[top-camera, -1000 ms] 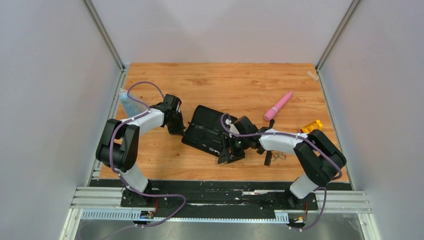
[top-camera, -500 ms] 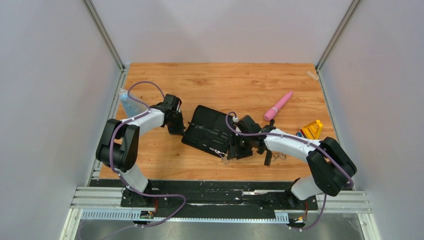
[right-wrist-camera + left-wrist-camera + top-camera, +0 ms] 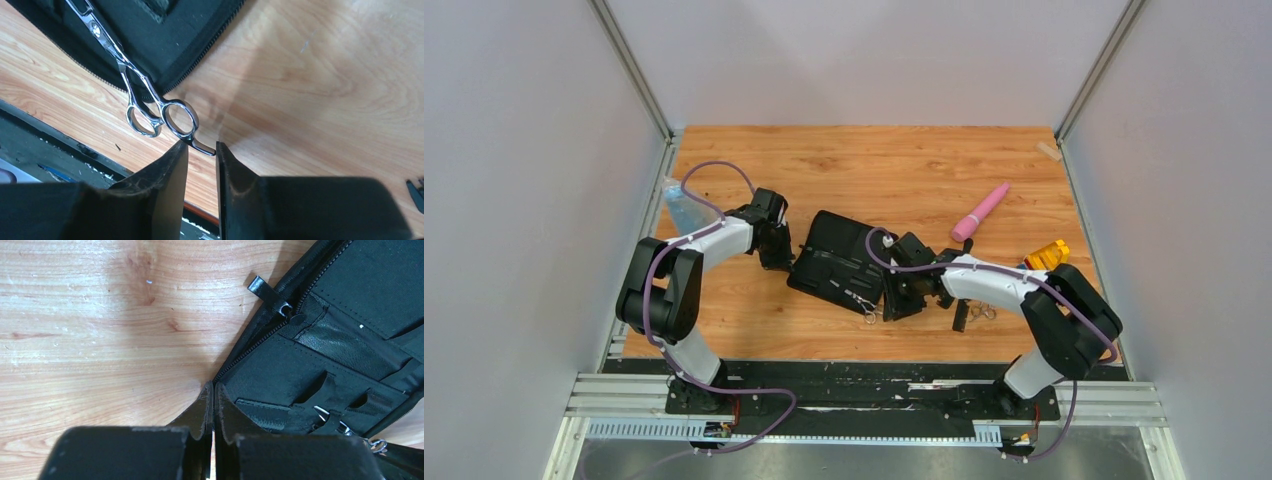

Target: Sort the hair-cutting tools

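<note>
**Bright steel, matt black cloth**

Just ahead of the right jaws, the scissors (image 3: 124, 70) gleam as mirror-polished metal. At the left jaws, the case (image 3: 320, 365) is matt black cloth with creased leathery panels. The surface (image 3: 100, 315) is smooth, faintly glossy wood grain. Both jaws look like scuffed matt plastic.

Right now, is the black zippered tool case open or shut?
Open: the black zippered tool case lies spread flat, inner pockets showing.
</note>
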Available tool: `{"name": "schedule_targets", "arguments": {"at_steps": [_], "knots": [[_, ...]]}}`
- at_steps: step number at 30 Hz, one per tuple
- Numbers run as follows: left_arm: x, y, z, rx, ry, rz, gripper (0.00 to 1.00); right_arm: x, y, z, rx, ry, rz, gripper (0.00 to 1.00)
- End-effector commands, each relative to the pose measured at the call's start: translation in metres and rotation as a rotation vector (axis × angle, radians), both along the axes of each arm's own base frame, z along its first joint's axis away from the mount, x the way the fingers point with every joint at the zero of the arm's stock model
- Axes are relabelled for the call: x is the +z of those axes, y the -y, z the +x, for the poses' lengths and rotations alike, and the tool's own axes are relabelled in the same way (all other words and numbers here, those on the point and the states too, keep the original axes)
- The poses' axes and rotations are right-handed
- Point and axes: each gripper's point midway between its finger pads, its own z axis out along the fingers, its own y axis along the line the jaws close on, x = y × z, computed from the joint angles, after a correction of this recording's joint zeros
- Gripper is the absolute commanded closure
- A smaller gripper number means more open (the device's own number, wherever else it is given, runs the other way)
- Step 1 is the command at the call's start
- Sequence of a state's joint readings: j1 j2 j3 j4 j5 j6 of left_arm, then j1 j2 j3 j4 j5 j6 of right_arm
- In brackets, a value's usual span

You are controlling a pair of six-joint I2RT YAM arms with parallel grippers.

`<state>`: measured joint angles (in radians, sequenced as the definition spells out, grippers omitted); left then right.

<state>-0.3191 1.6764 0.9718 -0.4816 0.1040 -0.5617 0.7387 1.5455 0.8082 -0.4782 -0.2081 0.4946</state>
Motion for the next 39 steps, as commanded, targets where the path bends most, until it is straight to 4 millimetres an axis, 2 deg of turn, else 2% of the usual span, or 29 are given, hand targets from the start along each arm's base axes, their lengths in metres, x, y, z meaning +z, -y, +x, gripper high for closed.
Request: {"name": "schedule_targets", "arguments": {"at_steps": [1, 6, 10, 13, 16, 21, 24, 26, 30, 32, 39], "knots": [[-0.013, -0.016, -0.025, -0.043, -0.099, 0.086, 0.99, 0.012, -0.011, 0.025, 0.034, 0.092, -0.005, 0.77], [-0.014, -0.018, -0.027, -0.062, -0.099, 0.095, 0.99, 0.021, -0.022, 0.038, 0.091, 0.138, -0.005, 0.82], [-0.014, -0.019, -0.026, -0.07, -0.094, 0.102, 0.99, 0.019, -0.025, 0.041, 0.188, 0.179, -0.058, 0.85], [-0.014, -0.02, -0.025, -0.069, -0.094, 0.112, 0.99, 0.013, -0.016, 0.046, 0.227, 0.202, -0.135, 0.88], [-0.014, -0.025, -0.026, -0.055, -0.1, 0.139, 0.99, 0.009, -0.003, 0.049, 0.225, 0.21, -0.206, 0.86], [-0.014, -0.028, -0.025, -0.028, -0.104, 0.155, 1.0, 0.012, 0.019, 0.057, 0.129, 0.245, -0.299, 0.9], [-0.014, -0.028, -0.025, -0.025, -0.106, 0.154, 1.0, 0.014, 0.026, 0.057, 0.069, 0.226, -0.326, 0.86], [-0.014, -0.028, -0.025, -0.024, -0.106, 0.154, 1.0, 0.021, 0.02, 0.054, 0.033, 0.212, -0.299, 0.8], [-0.012, -0.028, -0.026, -0.019, -0.101, 0.151, 1.0, 0.048, -0.011, 0.044, -0.024, 0.222, -0.164, 0.66], [-0.012, -0.028, -0.026, -0.014, -0.101, 0.149, 1.0, 0.057, -0.023, 0.04, -0.084, 0.203, -0.107, 0.64], [-0.016, -0.022, -0.029, -0.003, -0.118, 0.113, 1.0, 0.051, -0.048, 0.038, -0.242, 0.132, -0.011, 0.65]]}}
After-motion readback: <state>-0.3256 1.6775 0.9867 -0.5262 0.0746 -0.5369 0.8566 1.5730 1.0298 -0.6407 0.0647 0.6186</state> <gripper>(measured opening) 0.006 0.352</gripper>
